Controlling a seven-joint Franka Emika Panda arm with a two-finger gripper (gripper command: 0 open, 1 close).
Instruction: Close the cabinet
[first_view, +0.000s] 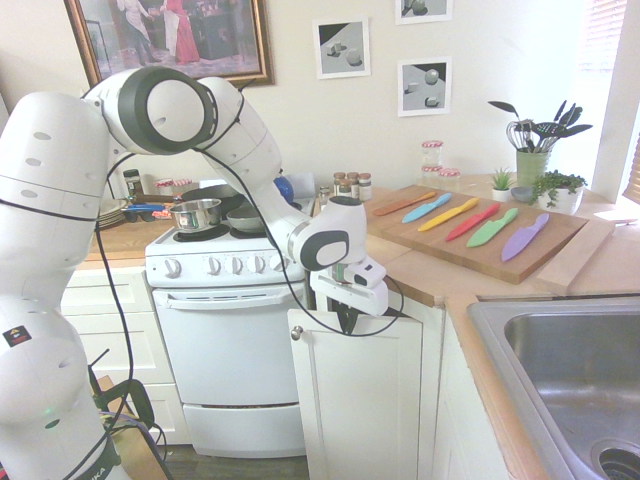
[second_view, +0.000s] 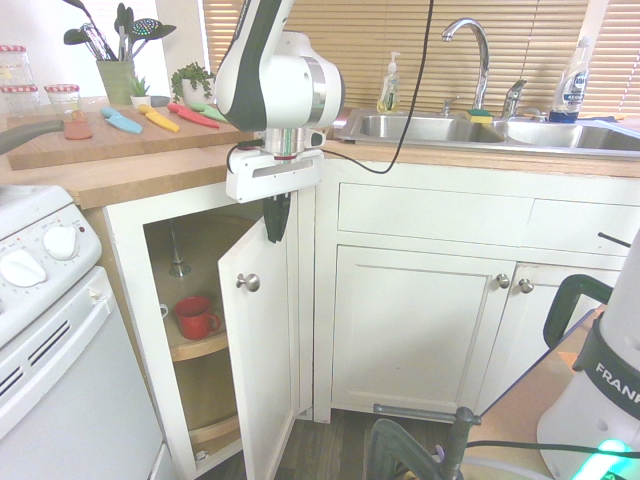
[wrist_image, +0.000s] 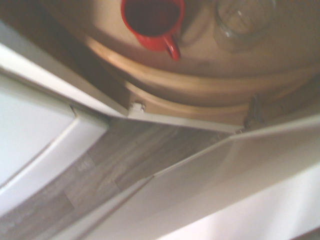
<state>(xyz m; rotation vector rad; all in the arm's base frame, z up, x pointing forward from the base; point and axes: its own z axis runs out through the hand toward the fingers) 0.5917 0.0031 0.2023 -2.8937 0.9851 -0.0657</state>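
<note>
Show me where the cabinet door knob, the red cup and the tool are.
cabinet door knob (second_view: 248, 282): second exterior view, round silver face.
red cup (second_view: 194, 318): second exterior view, its side wall.
tool (second_view: 276, 222): second exterior view, dark fingertips.

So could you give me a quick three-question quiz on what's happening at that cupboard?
1. True or false: the cabinet door is fully shut.
2. What colour is the cup on the shelf inside?
3. The fingers are: A) wide open, B) shut, at the door's top edge, C) holding a knife.

Key: 1 false, it stands partly open; 2 red; 3 B.
</note>
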